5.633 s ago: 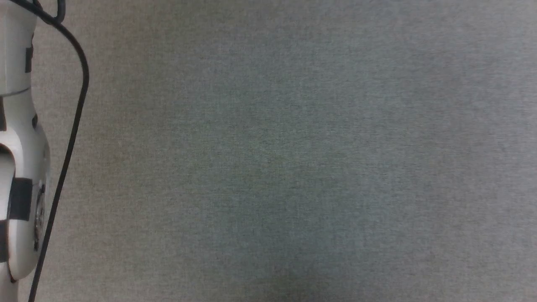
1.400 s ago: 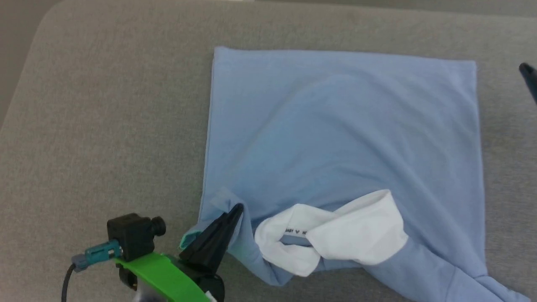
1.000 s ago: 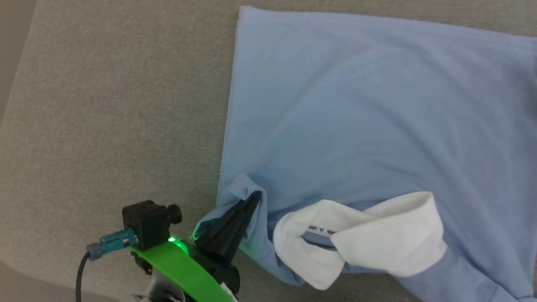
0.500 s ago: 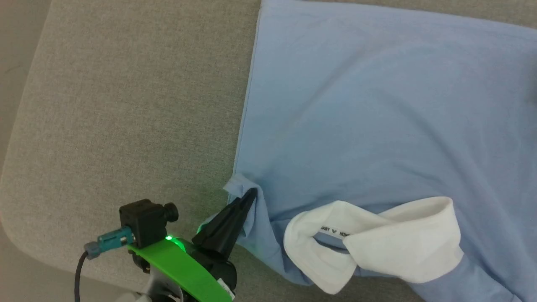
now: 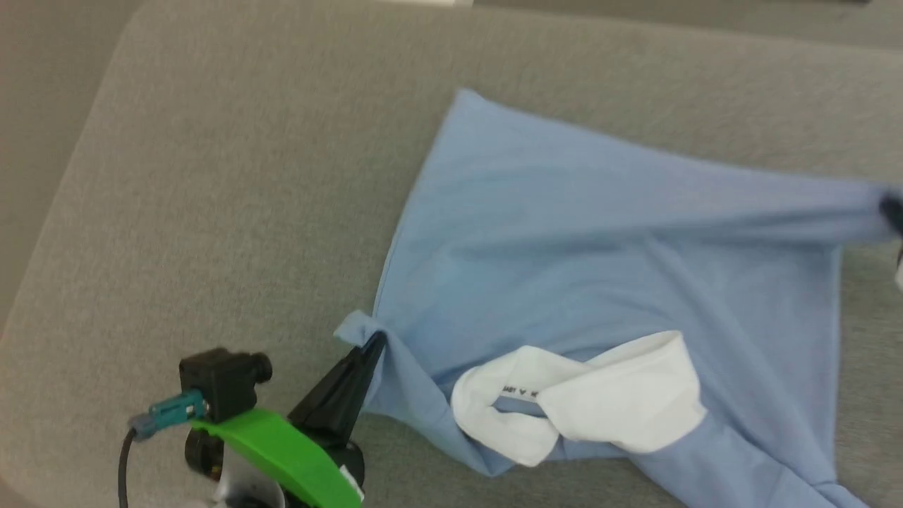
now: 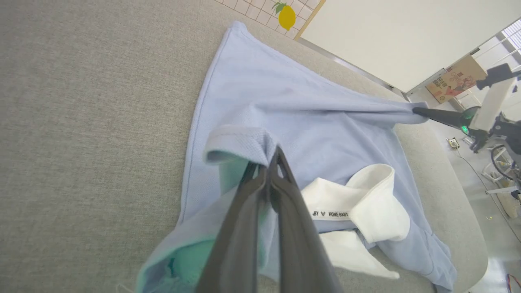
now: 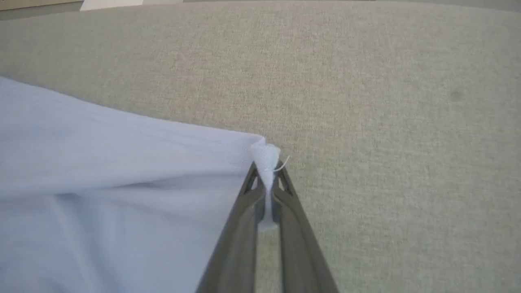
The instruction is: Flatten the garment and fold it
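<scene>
The garment, a light blue shirt with a white collar lining, lies on a grey cushioned surface. My left gripper is shut on a sleeve edge at the shirt's near left; the left wrist view shows that sleeve cuff pinched at my left gripper's tips. My right gripper is shut on a corner of the garment and holds it raised, the cloth pulled taut. That same right gripper appears far across the shirt in the left wrist view.
The grey surface has a rounded left edge with floor beyond. In the left wrist view a white panel, a cardboard box and floor clutter lie past the far edge. Bare grey surface lies to the right of and beyond the right gripper.
My right gripper has shut on the shirt's far right corner and lifted it, pulling that side taut. The left gripper keeps its hold on the sleeve. The head camera has shifted.
</scene>
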Motion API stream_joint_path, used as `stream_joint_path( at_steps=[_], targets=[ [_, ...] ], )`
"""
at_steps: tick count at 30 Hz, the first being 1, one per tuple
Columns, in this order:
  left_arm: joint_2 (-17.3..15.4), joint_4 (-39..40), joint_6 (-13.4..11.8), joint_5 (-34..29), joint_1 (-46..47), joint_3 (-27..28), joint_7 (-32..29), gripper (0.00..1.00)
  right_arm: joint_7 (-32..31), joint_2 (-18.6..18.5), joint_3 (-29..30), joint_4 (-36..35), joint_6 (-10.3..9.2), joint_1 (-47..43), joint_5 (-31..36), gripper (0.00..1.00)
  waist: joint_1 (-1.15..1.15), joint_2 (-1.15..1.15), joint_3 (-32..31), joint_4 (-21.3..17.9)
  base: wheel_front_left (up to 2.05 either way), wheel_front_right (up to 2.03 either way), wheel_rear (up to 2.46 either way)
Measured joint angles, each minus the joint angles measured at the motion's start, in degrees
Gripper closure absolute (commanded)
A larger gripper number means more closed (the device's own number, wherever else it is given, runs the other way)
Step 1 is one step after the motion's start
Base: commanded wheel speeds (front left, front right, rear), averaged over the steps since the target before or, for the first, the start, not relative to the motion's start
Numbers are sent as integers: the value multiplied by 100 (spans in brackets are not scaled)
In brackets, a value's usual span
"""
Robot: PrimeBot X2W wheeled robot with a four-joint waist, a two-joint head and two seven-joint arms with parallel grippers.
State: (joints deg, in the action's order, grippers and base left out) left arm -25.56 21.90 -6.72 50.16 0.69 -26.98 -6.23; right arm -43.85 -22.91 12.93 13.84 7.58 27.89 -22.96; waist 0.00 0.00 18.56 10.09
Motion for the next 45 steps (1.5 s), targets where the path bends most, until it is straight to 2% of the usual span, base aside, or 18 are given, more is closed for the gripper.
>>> stream_joint_path(
  at_steps=[3, 6, 12, 17, 20, 25, 29, 33, 34, 35, 36, 38, 39, 40, 41, 42, 45],
  targets=[
    [-20, -8, -100, 1, -240, 21, 2, 100, 2, -43, 109, -361, 0, -673, -241, 100, 0, 0, -319, -148, 0, 0, 0],
    [-44, 30, -180, 31, -486, 48, 38, 100, -3, 80, 388, -826, 0, -1447, -458, 100, 0, 0, -601, -320, 0, 0, 0],
    [-136, 187, -278, 93, -795, 93, 69, 100, -148, 641, 1178, -1716, 0, -3122, -697, 100, 0, 0, -947, -756, 0, 0, 0],
    [-203, 301, -346, 134, -892, 179, 69, 100, -98, 1322, 1428, -2191, 0, -4145, -705, 100, 0, 0, -1070, -990, 0, 0, 0],
    [-240, 341, -366, 137, -921, 200, 66, 100, 216, 1553, 1252, -2114, 0, -4402, -582, 100, 0, 0, -1095, -1066, 0, 0, 0],
    [-302, 400, -421, 148, -943, 212, -21, 100, 945, 1601, 873, -1523, 0, -4356, -282, 100, 0, 0, -1157, -1123, 0, 0, 0],
    [-315, 433, -446, 165, -945, 198, -63, 100, 1477, 1578, 808, -850, 0, -4033, -126, 100, 0, 0, -1204, -1154, 0, 0, 0],
    [-311, 445, -443, 178, -940, 153, -77, 100, 1691, 1571, 915, -553, 0, -3819, -119, 100, 0, 0, -1195, -1119, 0, 0, 0],
    [-309, 442, -442, 178, -939, 136, -77, 100, 1690, 1539, 936, -566, 0, -3788, -119, 85, 0, 0, -1190, -1103, 0, 0, 0],
    [-304, 435, -435, 178, -937, 120, -77, 100, 1685, 1496, 973, -615, 0, -3769, -125, 80, 0, 0, -1183, -1087, 0, 0, 0],
    [-296, 425, -421, 178, -932, 100, -76, 100, 1629, 1449, 1018, -716, 0, -3755, -152, 62, 0, 0, -1174, -1068, 0, 0, 0],
    [-259, 401, -382, 179, -912, 66, -74, 100, 1480, 1340, 1043, -1039, 0, -3737, -252, 54, 0, 0, -1156, -1026, 0, 0, 0],
    [-235, 385, -353, 179, -894, 46, -71, 100, 1360, 1245, 1027, -1272, -1, -3730, -293, 43, 0, 0, -1145, -1000, 0, 0, 0],
    [-219, 372, -335, 179, -882, 32, -67, 100, 1266, 1171, 1012, -1466, -1, -3722, -336, 16, 0, 0, -1135, -978, 0, 0, 0],
    [-192, 357, -323, 179, -871, 20, -63, 100, 1146, 1091, 1005, -1710, -1, -3700, -420, 4, 0, 0, -1123, -949, 0, 0, 0],
    [-167, 342, -292, 179, -862, -2, -47, 100, 1021, 1023, 989, -1958, -1, -3654, -504, 0, 0, 0, -1109, -917, 0, 0, 0],
    [-129, 296, -235, 177, -810, -59, -14, 100, 736, 847, 850, -2559, -1, -3357, -635, 0, 0, 0, -1057, -822, 0, 0, 0]
  ],
)
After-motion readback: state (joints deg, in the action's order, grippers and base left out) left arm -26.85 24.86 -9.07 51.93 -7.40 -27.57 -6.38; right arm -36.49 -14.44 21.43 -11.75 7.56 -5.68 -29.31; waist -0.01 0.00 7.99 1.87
